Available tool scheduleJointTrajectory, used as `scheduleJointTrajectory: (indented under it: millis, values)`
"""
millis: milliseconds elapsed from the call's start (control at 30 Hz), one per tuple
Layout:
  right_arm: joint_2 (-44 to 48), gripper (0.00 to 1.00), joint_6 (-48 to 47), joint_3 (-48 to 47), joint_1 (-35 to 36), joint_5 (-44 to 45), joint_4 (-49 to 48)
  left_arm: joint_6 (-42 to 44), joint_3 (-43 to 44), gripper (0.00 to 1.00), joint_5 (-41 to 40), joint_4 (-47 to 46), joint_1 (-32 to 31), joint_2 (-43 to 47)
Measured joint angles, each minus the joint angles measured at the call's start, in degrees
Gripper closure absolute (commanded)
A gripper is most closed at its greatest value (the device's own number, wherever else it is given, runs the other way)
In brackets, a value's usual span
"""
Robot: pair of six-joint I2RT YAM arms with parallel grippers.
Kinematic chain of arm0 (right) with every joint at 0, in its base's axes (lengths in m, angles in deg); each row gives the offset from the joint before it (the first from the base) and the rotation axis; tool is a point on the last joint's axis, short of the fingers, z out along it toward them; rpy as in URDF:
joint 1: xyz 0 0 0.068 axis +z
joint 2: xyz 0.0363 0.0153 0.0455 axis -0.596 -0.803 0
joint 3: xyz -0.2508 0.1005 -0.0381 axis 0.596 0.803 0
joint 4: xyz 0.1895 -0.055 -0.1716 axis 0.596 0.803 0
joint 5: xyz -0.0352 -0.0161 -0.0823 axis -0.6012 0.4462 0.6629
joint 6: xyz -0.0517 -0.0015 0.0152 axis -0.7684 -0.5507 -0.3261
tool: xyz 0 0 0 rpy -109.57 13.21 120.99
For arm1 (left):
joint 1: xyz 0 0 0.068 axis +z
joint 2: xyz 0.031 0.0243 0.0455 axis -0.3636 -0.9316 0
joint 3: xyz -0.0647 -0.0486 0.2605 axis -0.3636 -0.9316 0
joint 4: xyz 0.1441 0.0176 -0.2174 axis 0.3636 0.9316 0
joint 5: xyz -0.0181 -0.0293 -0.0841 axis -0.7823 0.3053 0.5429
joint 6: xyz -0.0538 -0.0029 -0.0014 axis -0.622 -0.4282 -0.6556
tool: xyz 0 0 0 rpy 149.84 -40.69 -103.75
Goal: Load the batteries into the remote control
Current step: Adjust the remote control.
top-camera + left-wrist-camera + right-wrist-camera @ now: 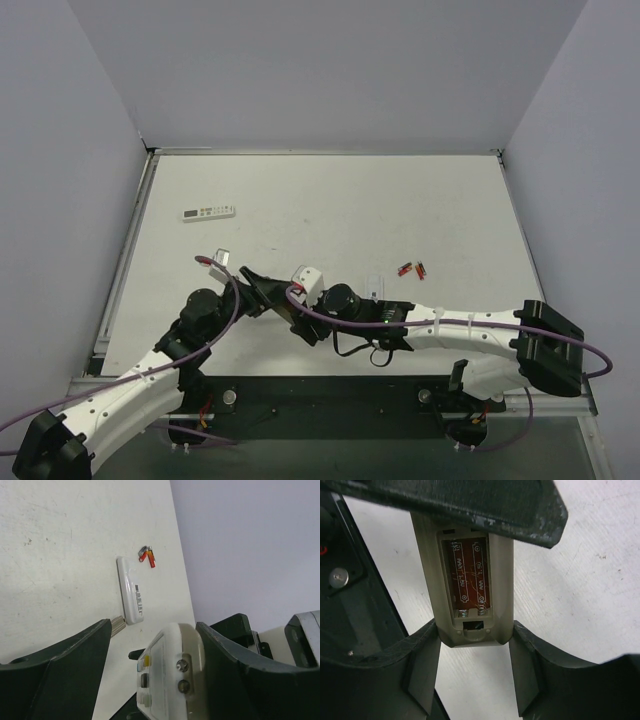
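Note:
The remote control [308, 278] is white in front and grey-beige behind, and is held off the table between both arms. My right gripper [475, 635] is shut on its lower end, and its open battery bay [468, 575] shows two empty slots with springs. My left gripper [152, 630] is open around the remote [170, 675]. The remote's beige back rests against the right finger [240, 670] and the left finger stands well apart. The batteries [412, 269], tiny dark and red-orange cylinders, lie on the table to the right and also show in the left wrist view [147, 556].
A slim white piece with dark print [131, 592] lies on the table left of the batteries, with a small beige piece [117, 626] at its near end. A longer white remote with a grey display [208, 212] lies at the far left. Grey walls enclose the table.

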Motion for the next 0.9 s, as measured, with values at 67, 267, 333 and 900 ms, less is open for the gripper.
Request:
scheduleJointTrajectory:
  millis: [67,267,333,900]
  values:
    - [-0.07,1.00,1.11,-0.98,0.72,1.36,-0.44,-0.50,-0.76,0.22,-3.96,-0.42,-1.88,2.47]
    - [-1.38,1.00,3.72,-3.04,1.68,5.25,-0.20,-1.44,-2.82,0.24,-13.25,-2.62,-5.14,6.91]
    - [-2.01,1.00,4.50,-3.48,1.75,6.49,0.28,-1.51,-3.50,0.28,-15.26,-3.04,-5.57,7.56]
    - [-2.99,0.65,7.45,-5.51,1.81,10.29,4.72,1.49,-4.11,1.00,-21.07,-4.68,-6.27,7.58]
